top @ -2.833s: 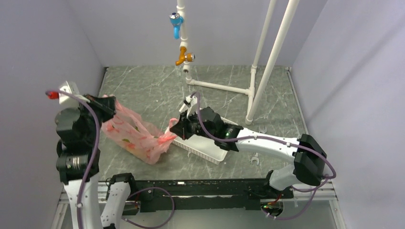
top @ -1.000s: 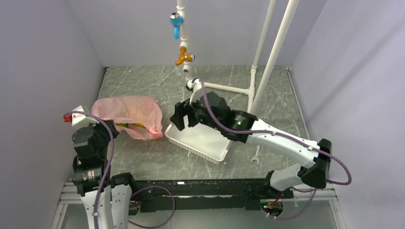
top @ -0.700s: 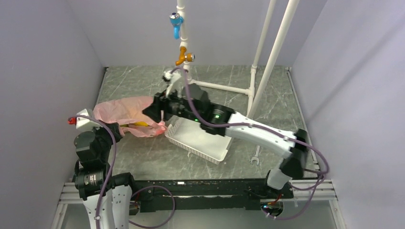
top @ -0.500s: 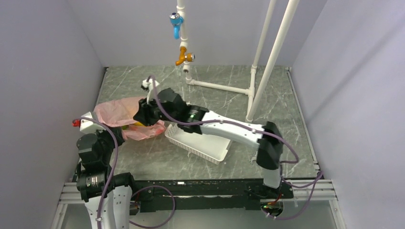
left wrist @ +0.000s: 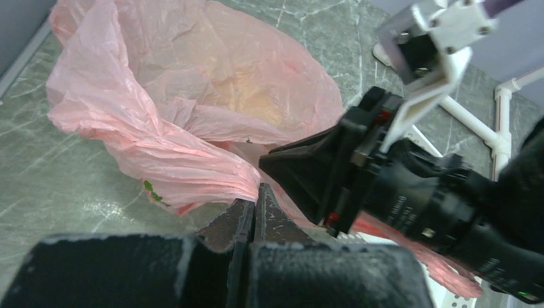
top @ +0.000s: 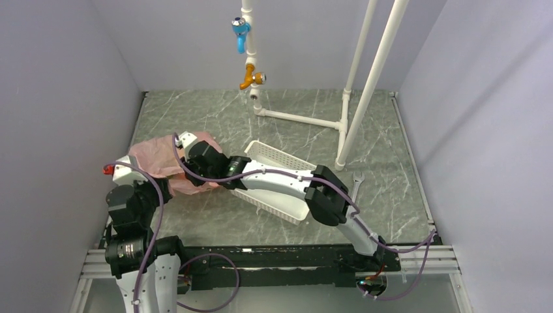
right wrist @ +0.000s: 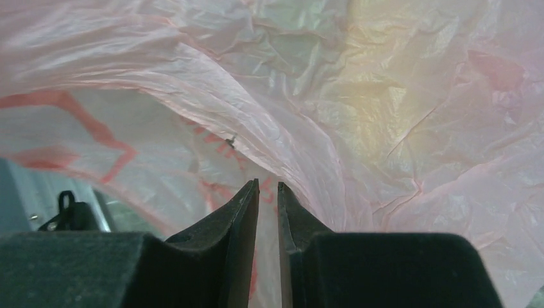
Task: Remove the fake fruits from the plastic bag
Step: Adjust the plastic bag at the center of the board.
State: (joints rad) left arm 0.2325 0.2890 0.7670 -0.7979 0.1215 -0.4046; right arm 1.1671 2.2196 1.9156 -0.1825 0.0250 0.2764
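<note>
The pink plastic bag (top: pixel 153 158) lies crumpled on the table at the left. My left gripper (left wrist: pixel 255 192) is shut on a bunched fold of its near edge, and it also shows in the top view (top: pixel 161 187). My right gripper (right wrist: pixel 267 184) has its tips inside the bag's mouth, with its jaws drawn together to a narrow slit and nothing between them. Only pink film surrounds it. The right wrist (top: pixel 203 161) sits at the bag's right edge. The fake fruits are hidden, and only a yellow tint (left wrist: pixel 256 96) shows through the film.
A white slotted basket (top: pixel 282 158) lies just right of the bag, under my right arm. A small wrench (top: pixel 357 177) lies to its right. White pipes (top: pixel 306 119) and an orange tap (top: pixel 251 78) stand at the back. Walls close in on the left and right.
My right arm has swung left from over the basket into the bag's mouth. My left arm has lowered the bag from hanging to lying on the table.
</note>
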